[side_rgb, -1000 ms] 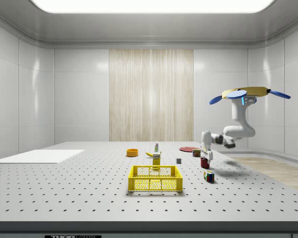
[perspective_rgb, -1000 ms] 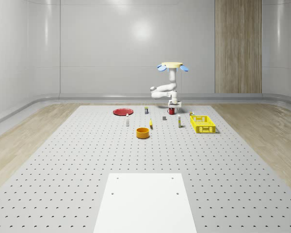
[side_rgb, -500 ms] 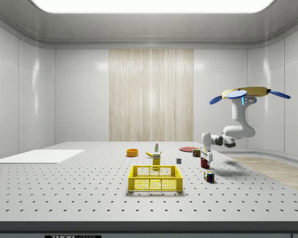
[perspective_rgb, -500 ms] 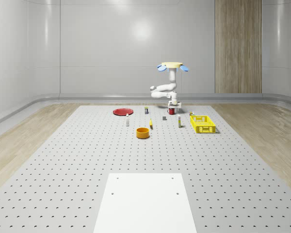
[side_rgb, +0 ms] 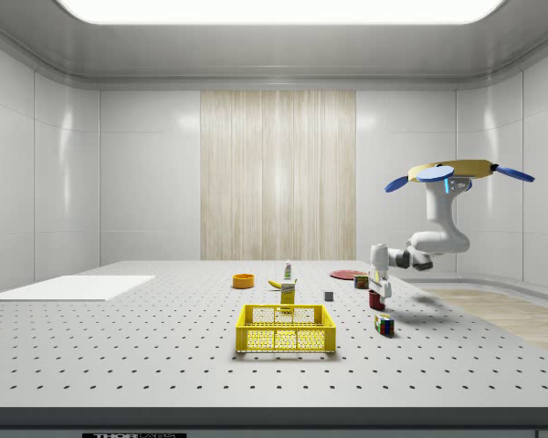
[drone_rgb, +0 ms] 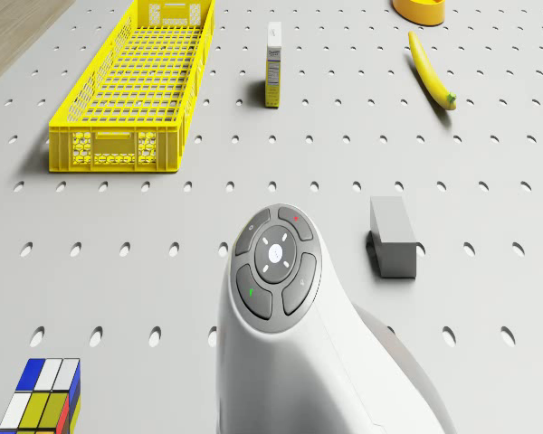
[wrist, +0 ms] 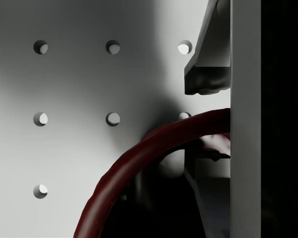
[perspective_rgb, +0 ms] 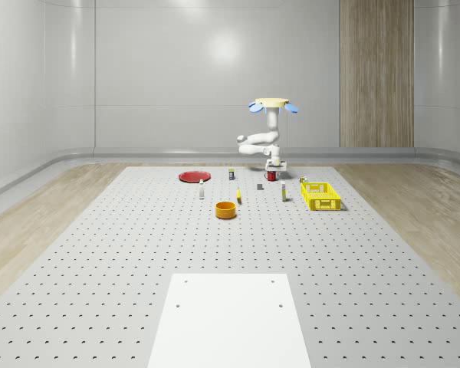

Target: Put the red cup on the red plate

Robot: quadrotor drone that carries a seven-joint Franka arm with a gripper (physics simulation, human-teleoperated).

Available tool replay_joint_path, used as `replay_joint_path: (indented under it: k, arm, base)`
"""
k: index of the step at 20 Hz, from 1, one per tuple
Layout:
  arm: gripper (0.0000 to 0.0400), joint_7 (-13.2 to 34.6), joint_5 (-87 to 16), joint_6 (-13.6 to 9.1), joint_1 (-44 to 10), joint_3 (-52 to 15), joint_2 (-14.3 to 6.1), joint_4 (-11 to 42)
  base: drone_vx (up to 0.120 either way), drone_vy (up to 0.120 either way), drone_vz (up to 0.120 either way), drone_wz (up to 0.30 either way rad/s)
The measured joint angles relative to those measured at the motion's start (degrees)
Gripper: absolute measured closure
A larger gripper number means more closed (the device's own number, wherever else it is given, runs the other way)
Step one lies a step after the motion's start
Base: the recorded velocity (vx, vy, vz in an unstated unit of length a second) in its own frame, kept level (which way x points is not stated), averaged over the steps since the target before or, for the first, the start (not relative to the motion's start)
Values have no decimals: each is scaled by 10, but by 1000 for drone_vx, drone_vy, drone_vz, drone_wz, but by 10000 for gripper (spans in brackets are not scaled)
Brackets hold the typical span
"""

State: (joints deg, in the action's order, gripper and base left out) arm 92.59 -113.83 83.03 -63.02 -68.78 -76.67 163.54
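Red marks the two task items in the whole-scene view: the red plate (perspective_rgb: 194, 176) lies flat on the perforated table (perspective_rgb: 100, 276) toward the far left, and the red cup (perspective_rgb: 271, 175) stands well to its right, directly under the gripper (perspective_rgb: 274, 166). The drone (perspective_rgb: 272, 104) hovers above the far edge of the table, its white arm (perspective_rgb: 257, 143) folded down to the cup. A yellow crate (perspective_rgb: 320, 196) sits nearer and to the right, an orange bowl (perspective_rgb: 226, 209) nearer and to the left, and a white panel (perspective_rgb: 230, 318) lies at the near end.

From the side view, the drone (side_rgb: 457, 170) hangs in the air at the right, with the gripper (side_rgb: 380, 290) lowered onto the red cup (side_rgb: 375, 298); a colour cube (side_rgb: 384, 324) rests just beside the cup, nearer the camera. The red plate (side_rgb: 345, 274) lies farther back.

Looking from the drone view, the arm's wrist (drone_rgb: 276, 271) covers the cup; a grey block (drone_rgb: 394, 237), a banana (drone_rgb: 430, 70), a small carton (drone_rgb: 273, 77) and the yellow crate (drone_rgb: 136, 86) lie beyond.

Seen from the wrist view, the cup's dark red rim (wrist: 154, 144) curves between the fingers (wrist: 206, 74). One finger sits outside the rim and the other inside, straddling the cup wall; whether they press it I cannot tell.
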Motion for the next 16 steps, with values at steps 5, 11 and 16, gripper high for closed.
replay_joint_path:
  k: [5,11,16]
  arm:
    - [288,2,3,6,-3,-1,-6,-1]
    - [297,8,31,-1,-6,-30,-9,6]
    - [299,13,59,-6,-9,-58,-13,10]
  base:
    - [0,0,0,0]
    - [0,0,27,0]
    - [64,-72,120,0]
